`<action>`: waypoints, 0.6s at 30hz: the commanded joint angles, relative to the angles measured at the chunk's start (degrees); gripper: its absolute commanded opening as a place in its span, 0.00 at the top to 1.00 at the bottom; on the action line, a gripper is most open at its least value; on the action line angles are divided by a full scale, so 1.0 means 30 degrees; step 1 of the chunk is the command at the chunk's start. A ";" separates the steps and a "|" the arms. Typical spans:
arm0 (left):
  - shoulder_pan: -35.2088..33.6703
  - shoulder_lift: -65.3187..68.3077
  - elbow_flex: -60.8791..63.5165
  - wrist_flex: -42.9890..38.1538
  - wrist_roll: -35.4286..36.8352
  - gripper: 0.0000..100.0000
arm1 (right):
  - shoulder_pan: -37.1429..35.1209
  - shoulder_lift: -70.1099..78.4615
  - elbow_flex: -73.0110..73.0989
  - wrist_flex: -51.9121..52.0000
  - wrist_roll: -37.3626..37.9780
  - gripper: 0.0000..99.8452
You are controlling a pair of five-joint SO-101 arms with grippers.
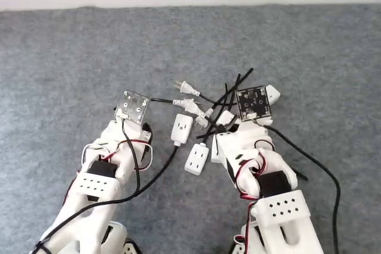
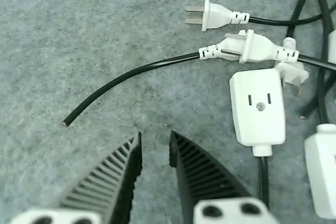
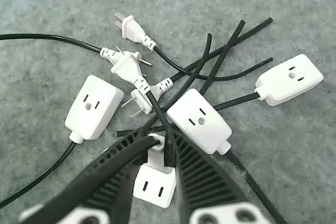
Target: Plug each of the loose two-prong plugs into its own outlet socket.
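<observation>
Grey carpeted worktop (image 1: pixel 71 57) holds tangled plugs (image 3: pixel 124 64) and sockets (image 3: pixel 94 106) at centre. Right gripper (image 3: pixel 167 142) fingers clench a black plug cord (image 3: pixel 156 109); left gripper (image 2: pixel 155 136) fingers hang released, empty. Best draw that cord free, then square the prongs to a socket's slots.

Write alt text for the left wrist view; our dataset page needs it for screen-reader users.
The left gripper, jaws slightly apart and empty, hovers over grey carpet near the cut end of a black cord. Beyond lie a face-up white outlet socket with nothing plugged in, a near two-prong plug beside it and a far two-prong plug.
</observation>
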 commanded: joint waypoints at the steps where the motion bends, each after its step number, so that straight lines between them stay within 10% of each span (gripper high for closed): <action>1: -0.0117 -0.0234 -0.0278 -0.0557 0.0147 0.92 | 0.0190 -0.0249 0.0264 -0.1040 0.0088 0.99; 18: -0.0117 -0.0234 -0.0249 -0.0557 0.0147 0.92 | 0.0161 -0.0278 0.2110 -0.3179 0.1846 0.99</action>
